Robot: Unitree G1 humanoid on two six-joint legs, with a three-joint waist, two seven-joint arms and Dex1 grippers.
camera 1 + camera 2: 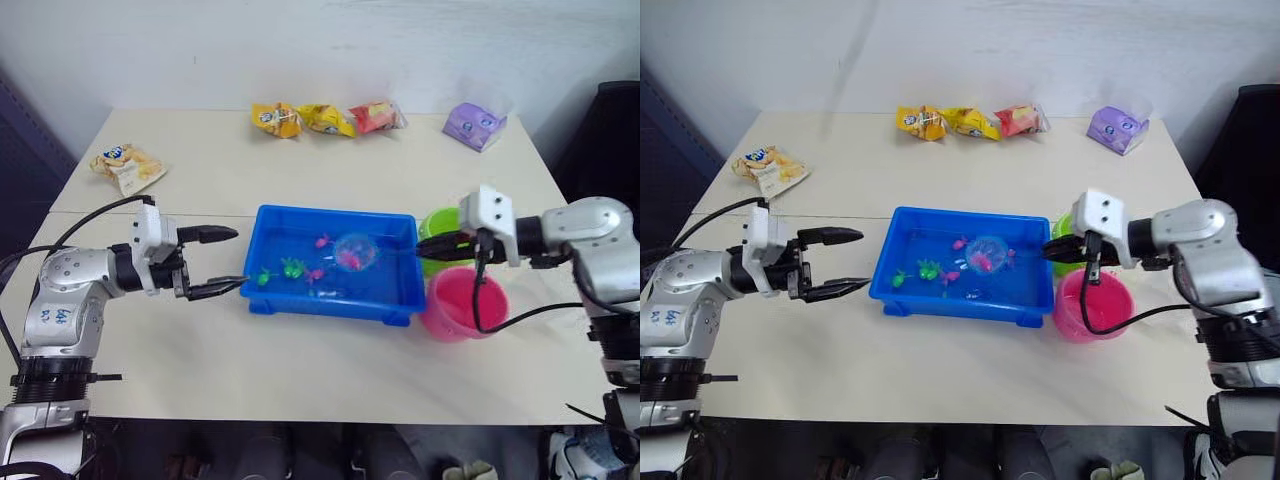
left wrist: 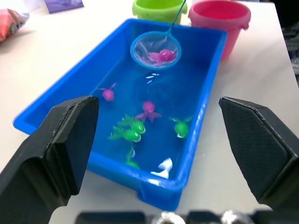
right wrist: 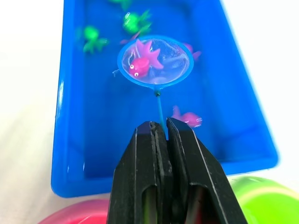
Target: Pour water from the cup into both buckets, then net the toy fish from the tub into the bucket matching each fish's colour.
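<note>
Net (image 3: 154, 62) holds one pink fish (image 3: 144, 60) over the tub (image 1: 395, 306); your right gripper (image 3: 160, 135) pinches its handle. Left gripper (image 1: 220, 261) gapes beside the tub. Several fish remain; pink bucket (image 1: 462, 305) awaits.

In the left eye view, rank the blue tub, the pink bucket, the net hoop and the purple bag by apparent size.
1. Blue tub, clearly the largest.
2. Pink bucket.
3. Purple bag; it lies farther from the camera, so its true rank against the bucket is unsure.
4. Net hoop, smallest, holding a pink fish.
</note>
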